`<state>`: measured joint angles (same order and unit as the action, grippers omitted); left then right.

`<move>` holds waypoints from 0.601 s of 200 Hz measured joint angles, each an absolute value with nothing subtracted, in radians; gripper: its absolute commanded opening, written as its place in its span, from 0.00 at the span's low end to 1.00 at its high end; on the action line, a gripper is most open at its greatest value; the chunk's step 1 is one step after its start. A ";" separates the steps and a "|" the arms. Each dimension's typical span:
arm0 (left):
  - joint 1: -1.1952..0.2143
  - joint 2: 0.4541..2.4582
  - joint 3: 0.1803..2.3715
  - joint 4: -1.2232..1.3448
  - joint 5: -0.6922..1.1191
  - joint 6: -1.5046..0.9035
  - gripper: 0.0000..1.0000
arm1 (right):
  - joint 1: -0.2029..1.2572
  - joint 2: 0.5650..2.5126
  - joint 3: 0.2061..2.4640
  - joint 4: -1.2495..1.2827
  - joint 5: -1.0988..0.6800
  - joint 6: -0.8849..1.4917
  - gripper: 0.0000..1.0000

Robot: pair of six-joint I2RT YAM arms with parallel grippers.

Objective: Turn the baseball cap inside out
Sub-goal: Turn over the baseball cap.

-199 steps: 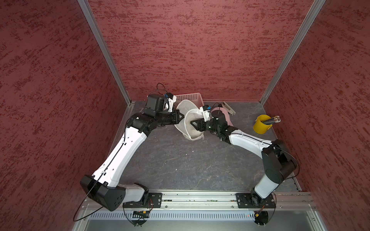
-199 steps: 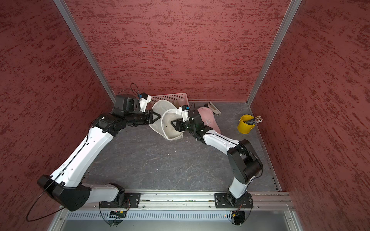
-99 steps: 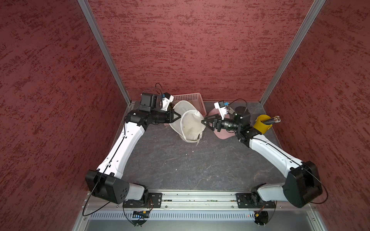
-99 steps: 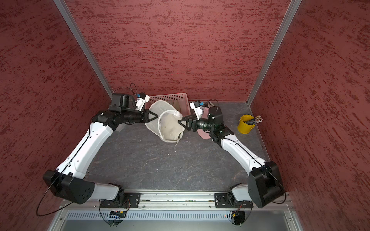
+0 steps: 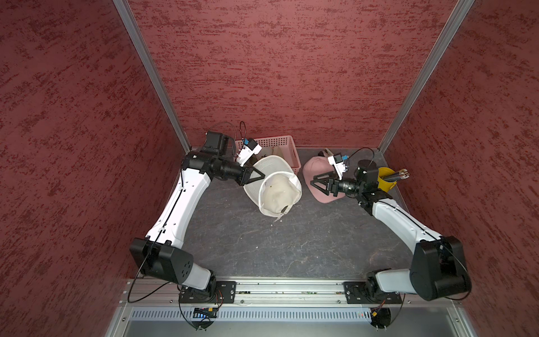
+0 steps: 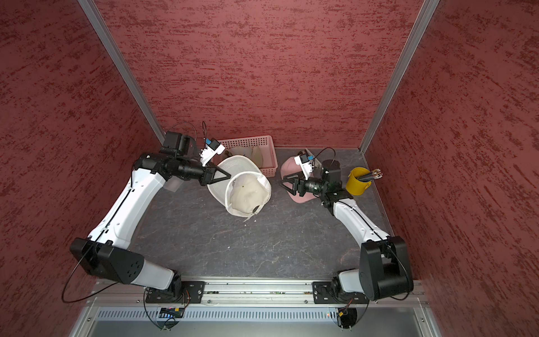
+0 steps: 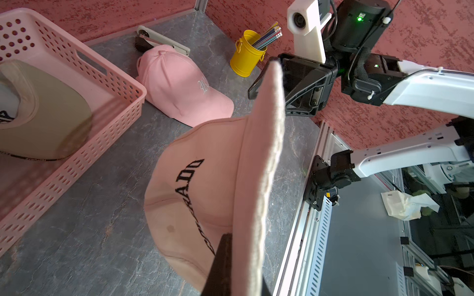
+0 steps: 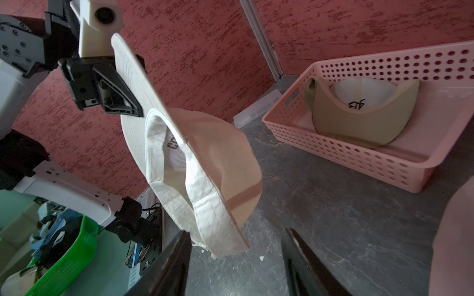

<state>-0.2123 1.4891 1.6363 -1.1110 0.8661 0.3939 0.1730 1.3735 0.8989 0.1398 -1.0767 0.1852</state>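
Observation:
A cream baseball cap (image 5: pixel 277 191) (image 6: pixel 248 191) hangs above the table, its brim pinched in my left gripper (image 5: pixel 260 176) (image 6: pixel 227 176), which is shut on it. In the left wrist view the brim (image 7: pixel 266 153) runs edge-on from the left gripper (image 7: pixel 241 238), and the crown (image 7: pixel 195 200) with black lettering hangs below it. In the right wrist view the cap (image 8: pixel 225 159) shows its white quilted inner band. My right gripper (image 5: pixel 314 183) (image 6: pixel 284 183) (image 8: pixel 237 233) stands open to the cap's right, apart from it and holding nothing.
A pink cap (image 5: pixel 316 164) (image 7: pixel 179 84) lies on the table under the right gripper. A pink basket (image 5: pixel 274 141) (image 8: pixel 359 153) at the back holds a tan-brimmed cap (image 8: pixel 359 115). A yellow cup of pencils (image 5: pixel 386 179) stands at the back right.
My right gripper has drawn back to the right, away from the cream cap's opening. The cap now hangs from the left gripper alone.

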 measured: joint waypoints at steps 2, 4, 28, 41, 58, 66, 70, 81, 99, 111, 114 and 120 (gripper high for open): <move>-0.213 1.489 1.636 -1.113 0.867 0.396 0.00 | 0.173 1.374 0.899 0.138 -1.081 0.180 0.61; -0.215 1.490 1.637 -1.115 0.868 0.400 0.00 | 0.173 1.374 0.899 0.136 -1.087 0.175 0.61; -0.253 1.507 1.647 -1.137 0.870 0.429 0.00 | 0.180 1.374 0.899 0.123 -1.152 0.117 0.62; -0.274 1.525 1.658 -1.148 0.870 0.437 0.00 | 0.186 1.374 0.899 0.112 -1.170 0.088 0.62; -0.297 1.552 1.675 -1.153 0.866 0.440 0.00 | 0.201 1.374 0.899 0.086 -1.190 0.048 0.61; -0.303 1.559 1.682 -1.153 0.862 0.439 0.00 | 0.207 1.374 0.899 0.072 -1.199 0.032 0.60; -0.303 1.562 1.685 -1.153 0.862 0.439 0.00 | 0.210 1.374 0.899 0.064 -1.203 0.022 0.59; -0.304 1.565 1.696 -1.153 0.860 0.439 0.00 | 0.217 1.374 0.899 0.045 -1.211 0.001 0.56; -0.304 1.565 1.717 -1.153 0.862 0.439 0.00 | 0.229 1.375 0.899 0.024 -1.218 -0.021 0.55; -0.307 1.565 1.727 -1.153 0.862 0.438 0.00 | 0.236 1.378 0.899 0.018 -1.221 -0.032 0.55; -0.308 1.565 1.728 -1.153 0.862 0.438 0.00 | 0.236 1.379 0.899 0.019 -1.222 -0.034 0.54; -0.310 1.565 1.730 -1.153 0.862 0.438 0.00 | 0.240 1.381 0.898 0.020 -1.223 -0.035 0.50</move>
<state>-0.3103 1.5650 1.7298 -1.1530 0.8623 0.4381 0.2398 1.3808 0.8982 0.0200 -1.2228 -0.0345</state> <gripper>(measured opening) 0.074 0.549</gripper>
